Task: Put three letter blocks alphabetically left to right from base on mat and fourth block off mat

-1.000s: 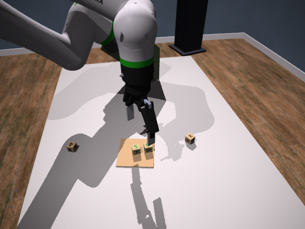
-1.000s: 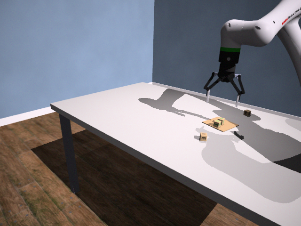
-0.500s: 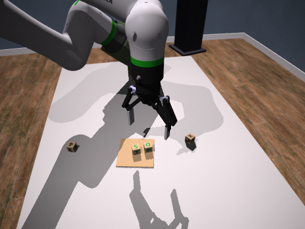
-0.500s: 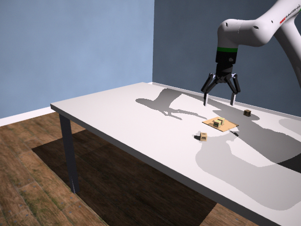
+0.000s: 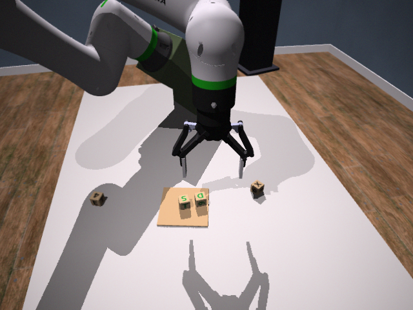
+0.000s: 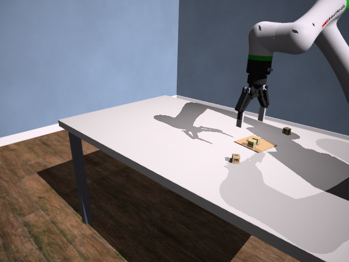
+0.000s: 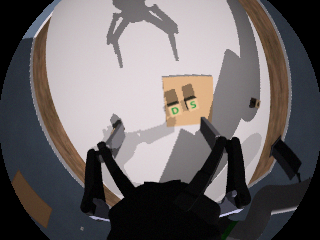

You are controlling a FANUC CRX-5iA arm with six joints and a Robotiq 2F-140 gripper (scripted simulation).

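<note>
A tan mat [image 5: 183, 206] lies flat on the white table. Two wooden blocks stand on it side by side: one with a green S on top [image 5: 184, 199] and one with a green D on top [image 5: 201, 197]. They also show in the wrist view, D [image 7: 175, 108] and S [image 7: 192, 103], and in the exterior view [image 6: 253, 141]. A block with X on top [image 5: 257, 186] lies off the mat to the right. Another block [image 5: 97, 197] lies off the mat to the left; its top mark is too small to read. My gripper [image 5: 211, 172] is open and empty, high above the table behind the mat.
The arm's dark pedestal [image 5: 258, 36] stands at the far end of the table. The table edges run along the left and right of the top view, with wooden floor beyond. Large arm shadows fall across the table.
</note>
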